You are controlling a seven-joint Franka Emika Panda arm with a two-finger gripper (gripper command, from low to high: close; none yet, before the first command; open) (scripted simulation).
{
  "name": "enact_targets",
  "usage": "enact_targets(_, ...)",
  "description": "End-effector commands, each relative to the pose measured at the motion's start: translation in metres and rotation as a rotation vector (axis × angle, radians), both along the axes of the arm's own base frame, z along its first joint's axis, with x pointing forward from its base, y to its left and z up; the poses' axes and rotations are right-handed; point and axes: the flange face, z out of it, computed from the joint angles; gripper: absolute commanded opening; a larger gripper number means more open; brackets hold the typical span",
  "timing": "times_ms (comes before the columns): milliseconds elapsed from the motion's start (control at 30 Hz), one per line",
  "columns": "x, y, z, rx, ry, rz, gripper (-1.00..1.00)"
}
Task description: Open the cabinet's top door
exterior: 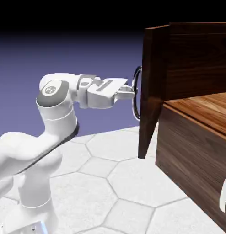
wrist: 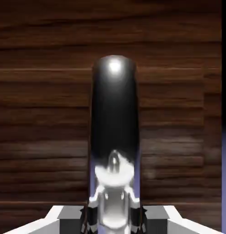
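The cabinet (exterior: 197, 55) is a big dark walnut box on the exterior view's right. Its top door (exterior: 153, 82) is the upper panel, seen almost edge-on, with a curved silver handle (exterior: 136, 100) on the face toward the arm. My gripper (exterior: 131, 93) reaches level from the left and is shut on that handle. The hand view shows the handle (wrist: 114, 119) as a large dark shiny bar running up from between my fingertips (wrist: 89, 215). Behind it, the top door's wood grain (wrist: 41, 114) fills the picture.
Below the top door, the lower dark panel (exterior: 192, 164) runs toward the picture's lower right with its own silver handle (exterior: 224, 196). A lighter brown wood surface (exterior: 201, 107) shows above it. The arm stands on a white hexagon-tiled floor (exterior: 110, 183).
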Motion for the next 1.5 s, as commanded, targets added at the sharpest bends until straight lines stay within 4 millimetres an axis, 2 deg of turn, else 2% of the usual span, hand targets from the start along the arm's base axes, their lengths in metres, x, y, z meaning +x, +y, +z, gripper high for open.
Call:
enact_targets(0, -0.004, 0.006, 0.000, 0.000, 0.000, -0.016, -1.00)
enact_targets(133, -0.017, 0.030, 0.000, 0.000, 0.000, -0.070, -1.00)
enact_targets(333, -0.028, 0.053, 0.000, 0.000, 0.000, -0.122, -1.00)
enact_targets(500, -0.042, 0.087, 0.000, 0.000, 0.000, -0.197, -1.00)
enact_targets(600, -0.048, 0.107, -0.005, -0.004, 0.015, -0.232, -1.00)
enact_targets(667, -0.047, 0.113, -0.011, -0.003, 0.037, -0.241, -1.00)
enact_targets(833, -0.038, 0.113, -0.020, 0.015, 0.085, -0.239, -1.00)
enact_targets(1067, -0.029, 0.102, -0.026, 0.052, 0.119, -0.219, -1.00)
enact_targets(1467, -0.032, 0.083, -0.015, 0.060, 0.065, -0.182, -1.00)
